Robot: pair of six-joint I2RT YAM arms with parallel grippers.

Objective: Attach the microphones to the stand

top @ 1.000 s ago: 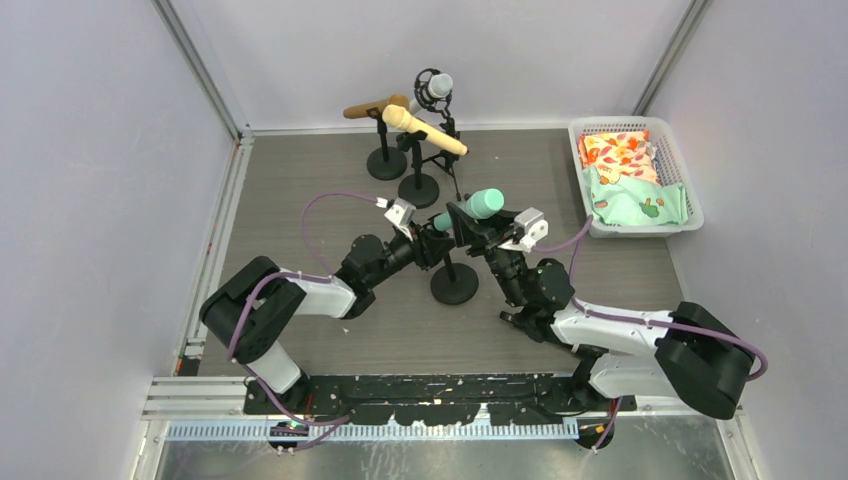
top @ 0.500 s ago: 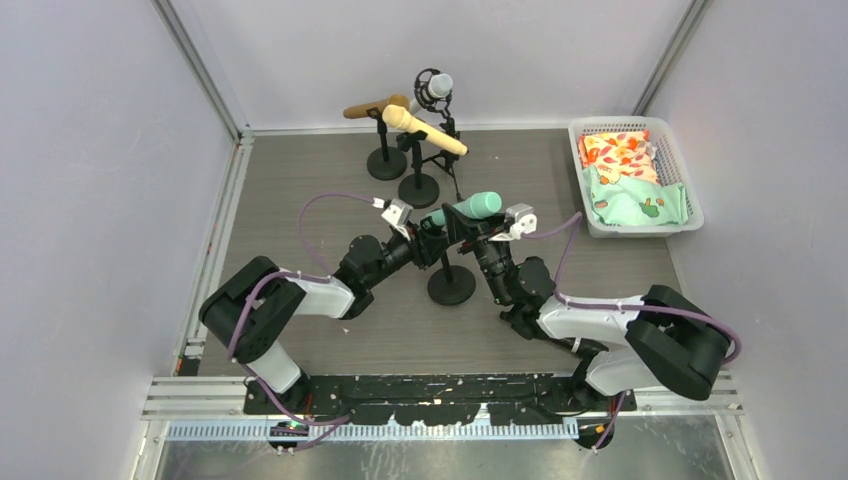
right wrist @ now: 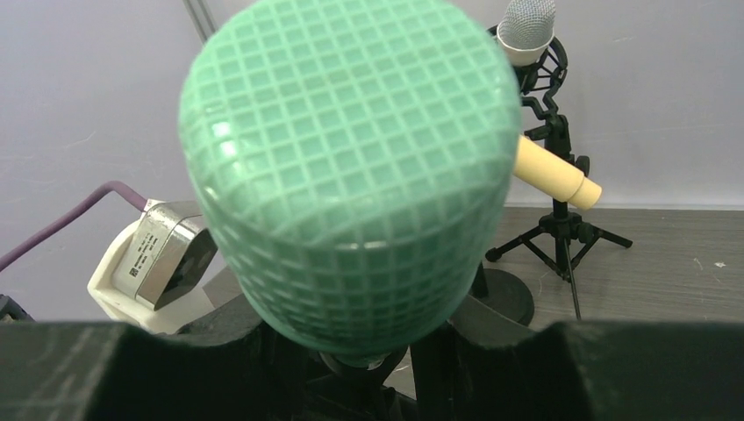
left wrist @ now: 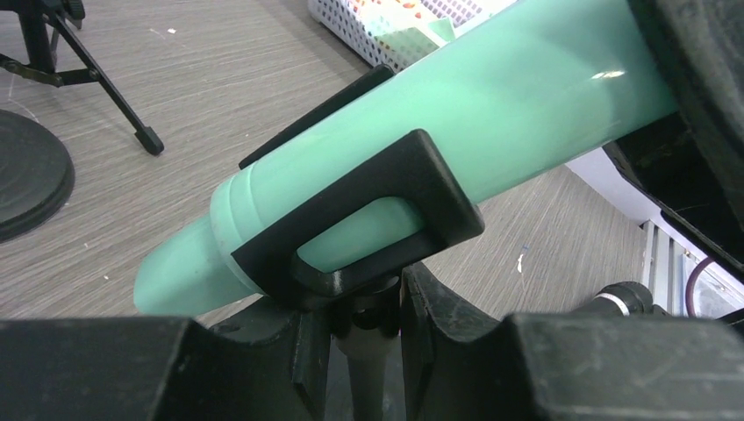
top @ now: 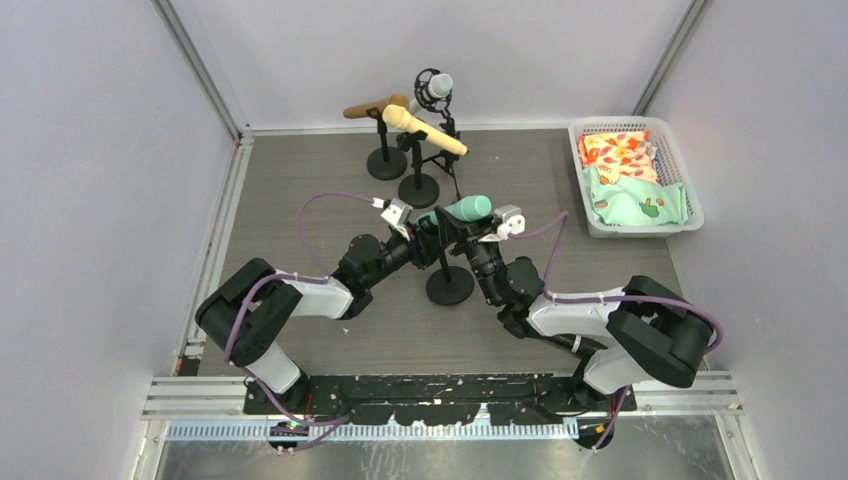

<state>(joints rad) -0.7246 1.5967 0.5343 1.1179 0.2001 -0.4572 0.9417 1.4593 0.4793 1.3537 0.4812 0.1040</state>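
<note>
The teal green microphone (top: pixel 462 210) lies tilted in the black clip (left wrist: pixel 368 219) of a round-based stand (top: pixel 450 285) at mid table. It fills the left wrist view (left wrist: pixel 439 96), and its mesh head faces the right wrist camera (right wrist: pixel 351 167). My left gripper (top: pixel 430 236) (left wrist: pixel 364 303) is shut on the stand's pole just under the clip. My right gripper (top: pixel 480 238) (right wrist: pixel 351 351) is closed on the microphone's head end. The gold (top: pixel 370 107), cream-yellow (top: pixel 425 130) and white (top: pixel 435 88) microphones sit on stands at the back. The black microphone lies on the table by my right arm, partly in view.
A white basket (top: pixel 620 122) with patterned cloth bags stands at the back right. The three back stands have round bases and tripod legs (right wrist: pixel 561 232) just behind the teal microphone's stand. Grey walls close in the table on three sides.
The teal microphone, its stand and both grippers have shifted a little to the left. The right arm has folded in closer to the stand.
</note>
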